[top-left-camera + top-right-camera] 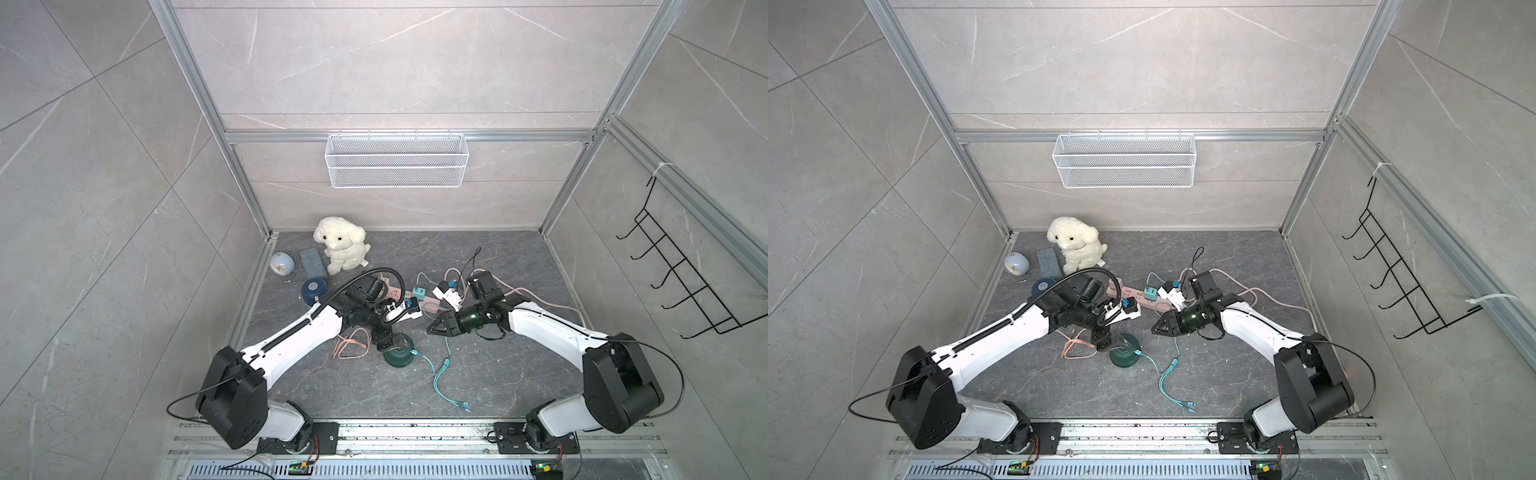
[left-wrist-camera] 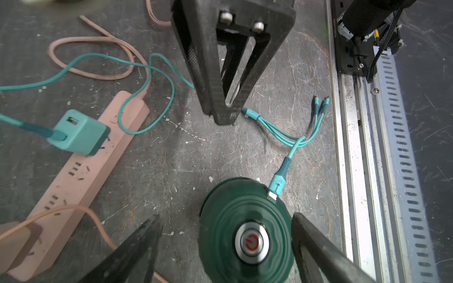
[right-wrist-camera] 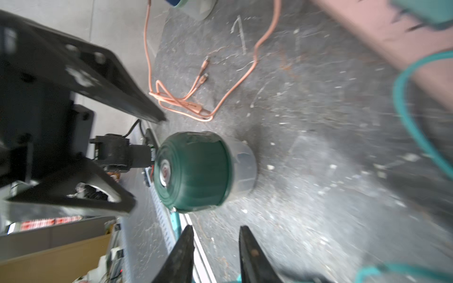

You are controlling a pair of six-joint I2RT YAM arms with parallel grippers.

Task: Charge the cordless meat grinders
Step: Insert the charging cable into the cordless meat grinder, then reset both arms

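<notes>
Only wrist views show left hand [image 2: 225, 220] and right hand [image 3: 215, 232] released; plug [image 2: 275, 183] seemingly in green grinder [image 2: 245, 208].

The green grinder [image 2: 235, 203] looks like glossy ribbed plastic, its hub [image 2: 251, 242] shiny metal. The worktop [image 2: 171, 166] is matt, scuffed, stone-like.

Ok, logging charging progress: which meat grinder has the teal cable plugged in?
The dark green grinder, at the left tool: the teal cable plug sits in its side. The navy grinder, farther back, has no teal cable.
</notes>
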